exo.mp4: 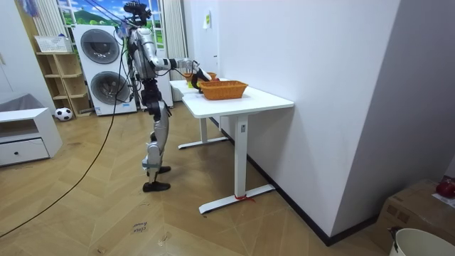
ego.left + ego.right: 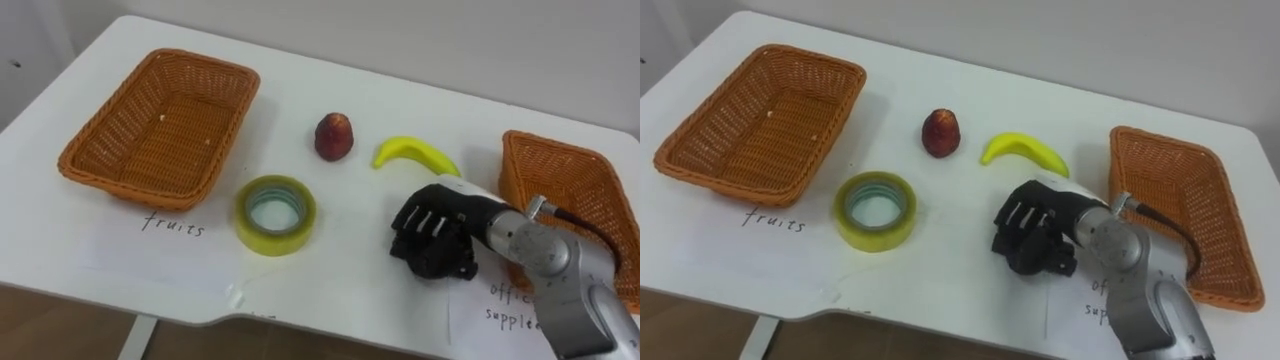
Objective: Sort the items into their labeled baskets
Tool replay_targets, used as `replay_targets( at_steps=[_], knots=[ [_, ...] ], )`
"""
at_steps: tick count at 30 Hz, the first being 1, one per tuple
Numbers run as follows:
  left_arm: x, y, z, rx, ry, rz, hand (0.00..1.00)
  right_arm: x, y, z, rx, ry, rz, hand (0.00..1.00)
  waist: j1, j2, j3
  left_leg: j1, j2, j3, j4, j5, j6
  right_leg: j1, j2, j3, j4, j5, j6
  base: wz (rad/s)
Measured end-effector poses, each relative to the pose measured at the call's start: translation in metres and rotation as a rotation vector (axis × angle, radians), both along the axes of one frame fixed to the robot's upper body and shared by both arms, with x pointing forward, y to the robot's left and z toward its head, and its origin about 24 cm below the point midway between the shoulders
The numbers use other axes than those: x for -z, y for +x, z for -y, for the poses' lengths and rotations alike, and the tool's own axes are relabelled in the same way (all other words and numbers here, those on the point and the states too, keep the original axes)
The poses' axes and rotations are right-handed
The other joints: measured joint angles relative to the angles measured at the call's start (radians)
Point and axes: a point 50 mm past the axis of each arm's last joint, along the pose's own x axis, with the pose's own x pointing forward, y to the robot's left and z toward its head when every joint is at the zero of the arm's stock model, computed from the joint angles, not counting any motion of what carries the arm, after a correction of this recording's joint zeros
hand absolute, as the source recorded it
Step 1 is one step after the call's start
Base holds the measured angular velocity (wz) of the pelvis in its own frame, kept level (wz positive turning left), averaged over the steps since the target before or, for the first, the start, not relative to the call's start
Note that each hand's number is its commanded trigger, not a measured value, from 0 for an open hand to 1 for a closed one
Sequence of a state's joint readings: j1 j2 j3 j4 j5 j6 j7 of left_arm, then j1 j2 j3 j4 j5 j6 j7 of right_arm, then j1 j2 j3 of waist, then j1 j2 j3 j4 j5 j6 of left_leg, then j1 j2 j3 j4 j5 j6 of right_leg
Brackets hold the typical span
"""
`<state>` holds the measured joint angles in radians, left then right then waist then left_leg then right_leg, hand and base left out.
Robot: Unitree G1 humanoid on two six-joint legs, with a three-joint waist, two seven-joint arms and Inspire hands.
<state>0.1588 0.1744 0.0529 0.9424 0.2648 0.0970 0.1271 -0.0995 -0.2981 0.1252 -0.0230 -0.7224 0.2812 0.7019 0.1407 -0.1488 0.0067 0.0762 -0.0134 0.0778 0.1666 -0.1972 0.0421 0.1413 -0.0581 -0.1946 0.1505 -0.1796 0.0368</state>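
Left eye view: the robot's right hand (image 2: 432, 238) rests knuckles-up on the white table (image 2: 350, 270), its dark fingers curled in under the palm with a dark rounded object in their grasp. A yellow banana (image 2: 415, 152) lies just beside the hand at twelve o'clock, apart from it. A red fruit (image 2: 334, 137) sits at about ten o'clock from the hand, near the banana's stem end. A roll of yellow tape (image 2: 262, 238) lies flat at nine o'clock. Farther out at ten o'clock stands the wicker basket (image 2: 160, 120) whose paper label (image 2: 170, 235) marks it for fruit, with no fruit in it. The second wicker basket (image 2: 570, 190) stands at three o'clock of the hand, above a handwritten sheet (image 2: 500, 310) partly hidden by the forearm. None of the four items lies in a basket. Seen in the room view, the robot stands upright at the long side of the table, one arm reaching over it, with two washing machines (image 1: 106, 67) behind.
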Motion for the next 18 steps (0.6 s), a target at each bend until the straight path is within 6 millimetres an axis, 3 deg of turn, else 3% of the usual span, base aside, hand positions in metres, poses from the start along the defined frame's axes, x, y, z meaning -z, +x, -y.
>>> replay_targets(
  at_steps=[18],
  knots=[
    [-0.0003, 0.0007, 0.0001, 0.003, 0.018, 0.002, 0.0, -0.0032, -0.0035, -0.0046, -0.033, 0.015, -0.017, 1.0, -0.009, 0.001, 0.0006, -0.003, -0.001, 0.002, -0.001, 0.0, -0.001, -0.006, 0.002, 0.0, 0.0, 0.0, 0.0, -0.01]
  ],
)
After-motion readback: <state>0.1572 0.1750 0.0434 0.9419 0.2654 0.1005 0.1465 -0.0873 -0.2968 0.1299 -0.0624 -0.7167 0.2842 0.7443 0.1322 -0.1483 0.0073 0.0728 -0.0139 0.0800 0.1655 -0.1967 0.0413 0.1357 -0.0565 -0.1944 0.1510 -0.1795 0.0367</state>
